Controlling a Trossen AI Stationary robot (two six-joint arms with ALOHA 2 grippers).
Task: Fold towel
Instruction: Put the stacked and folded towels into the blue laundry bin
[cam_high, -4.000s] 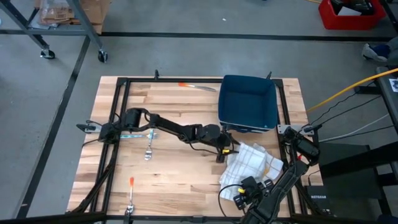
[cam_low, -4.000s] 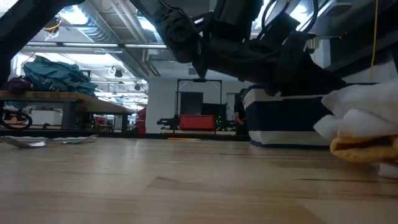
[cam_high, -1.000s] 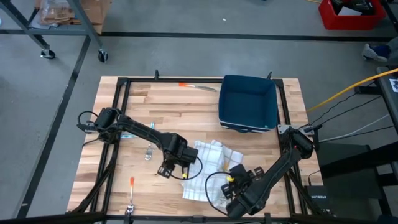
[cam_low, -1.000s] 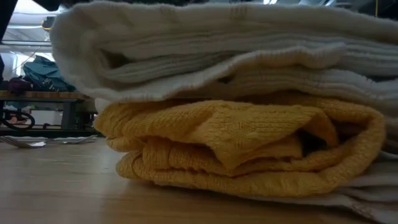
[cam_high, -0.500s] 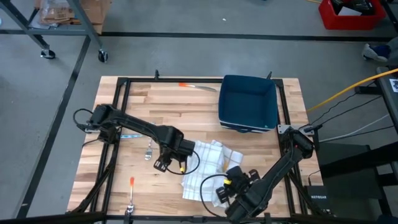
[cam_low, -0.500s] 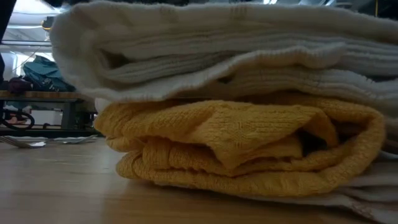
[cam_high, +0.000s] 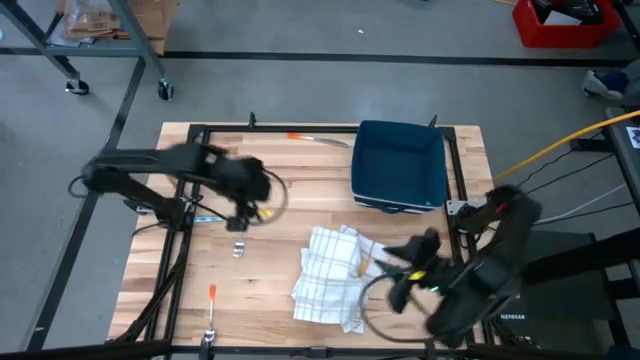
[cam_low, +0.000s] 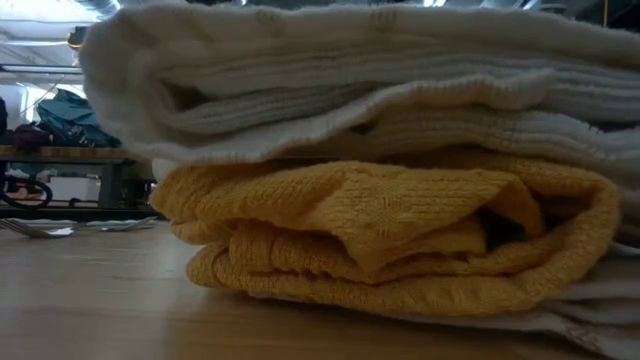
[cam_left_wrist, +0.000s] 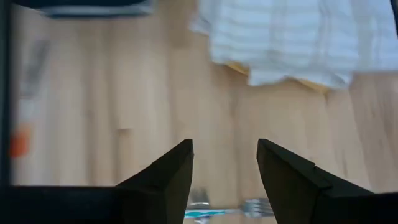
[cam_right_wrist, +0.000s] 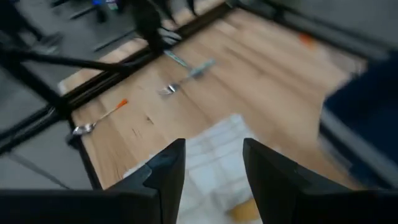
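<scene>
Both arms lifted clear of a folded towel (cam_high: 328, 274) on the wooden table (cam_high: 300, 180).

The towel, white with a grid pattern and a yellow layer showing underneath, lies bunched toward 5 o'clock of the table's centre, just short of the dark blue bin (cam_high: 399, 166) that sits at about 1 o'clock. In the low view the towel (cam_low: 380, 170) fills the frame, white folds stacked on yellow ones. The left gripper (cam_left_wrist: 224, 171) hangs over the table at about 9 o'clock, its arm bent back toward the left edge, fingers spread with nothing between them. The right gripper (cam_right_wrist: 211, 168) sits off the towel's 3 o'clock side, arm arched up from the table's right edge, fingers likewise parted and holding nothing. A fork (cam_right_wrist: 186, 79) lies on the boards near the left arm.
</scene>
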